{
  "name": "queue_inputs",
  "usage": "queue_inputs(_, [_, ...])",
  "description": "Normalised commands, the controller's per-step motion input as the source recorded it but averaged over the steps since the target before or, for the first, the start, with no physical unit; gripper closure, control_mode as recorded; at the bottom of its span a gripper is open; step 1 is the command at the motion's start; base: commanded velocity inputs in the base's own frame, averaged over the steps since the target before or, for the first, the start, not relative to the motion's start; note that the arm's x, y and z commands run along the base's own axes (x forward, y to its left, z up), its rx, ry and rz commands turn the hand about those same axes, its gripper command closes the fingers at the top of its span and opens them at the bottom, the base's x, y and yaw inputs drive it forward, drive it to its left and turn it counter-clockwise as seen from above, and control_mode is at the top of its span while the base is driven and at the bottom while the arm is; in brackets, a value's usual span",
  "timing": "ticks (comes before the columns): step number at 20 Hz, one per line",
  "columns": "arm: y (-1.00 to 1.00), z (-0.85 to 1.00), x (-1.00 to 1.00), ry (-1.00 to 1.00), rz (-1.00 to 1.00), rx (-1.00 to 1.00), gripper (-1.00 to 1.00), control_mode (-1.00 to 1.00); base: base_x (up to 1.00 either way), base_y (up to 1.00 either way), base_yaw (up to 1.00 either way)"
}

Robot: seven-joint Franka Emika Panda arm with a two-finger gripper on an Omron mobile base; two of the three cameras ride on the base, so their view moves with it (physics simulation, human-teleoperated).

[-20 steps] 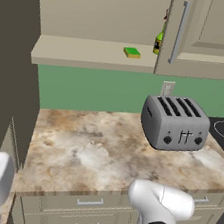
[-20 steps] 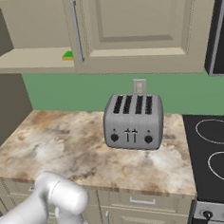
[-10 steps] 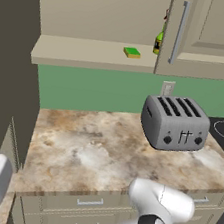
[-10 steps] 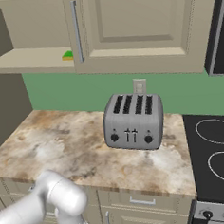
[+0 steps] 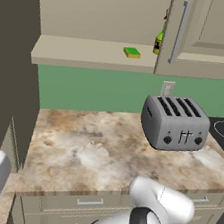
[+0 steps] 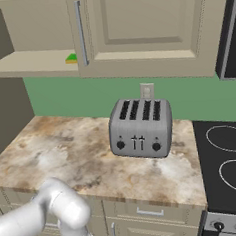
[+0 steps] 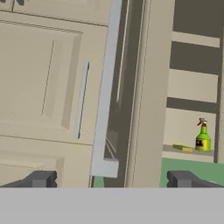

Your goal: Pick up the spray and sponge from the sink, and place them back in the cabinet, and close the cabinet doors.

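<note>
The sponge [image 5: 132, 52] lies flat on the open shelf of the cabinet [image 5: 91, 55], green side up. The spray [image 5: 159, 40] stands upright just to its right on the same shelf, half hidden in the left base view behind the edge of a door [image 5: 208, 36] with a slim vertical silver handle [image 5: 180, 25]. From the right base view only a corner of the sponge [image 6: 71, 58] peeps out past that door's handle [image 6: 80, 32]; the spray is hidden there.

The hand view looks along the tool [image 7: 111, 179], whose two dark fingertips [image 7: 40, 179] stand wide apart with nothing between them. Just ahead of them is a panelled door [image 7: 48, 87] seen nearly edge-on, with its long pale handle [image 7: 106, 87] running up the middle of the view. Further back, past the door's edge, the spray [image 7: 203, 137] stands on the shelf with the sponge [image 7: 182, 148] flat beside it, close but whether touching I cannot tell.

Below the cabinet a green wall backs a marbled bench [image 5: 88, 151]. A grey four-slot toaster [image 5: 175, 122] sits on the bench towards the right, with a black stove [image 6: 226, 156] beyond it. The cabinet's left half stands open, its shelf bare apart from the two things.
</note>
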Motion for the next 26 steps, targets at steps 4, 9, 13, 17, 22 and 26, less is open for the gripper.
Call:
queue_inputs(4, [0.0,0.0,0.13,0.0,-0.08,0.0,-1.0,-1.0,0.0,0.0,0.0])
queue_inputs(9, [0.0,-0.01,0.08,0.0,-0.08,0.0,-1.0,-1.0,0.0,0.0,0.0])
queue_inputs(13, [0.0,-0.05,0.01,0.0,-0.08,0.0,-1.0,-1.0,0.0,0.0,0.0])
queue_inputs(17, [0.0,-0.1,0.0,0.0,-0.09,0.0,-1.0,-1.0,0.0,0.0,0.0])
queue_inputs(22, [0.0,-0.12,0.0,0.0,-0.1,0.01,-1.0,-1.0,0.0,0.0,0.0])
queue_inputs(26, [0.0,-0.05,0.0,0.0,-0.09,0.01,-1.0,-1.0,0.0,0.0,0.0])
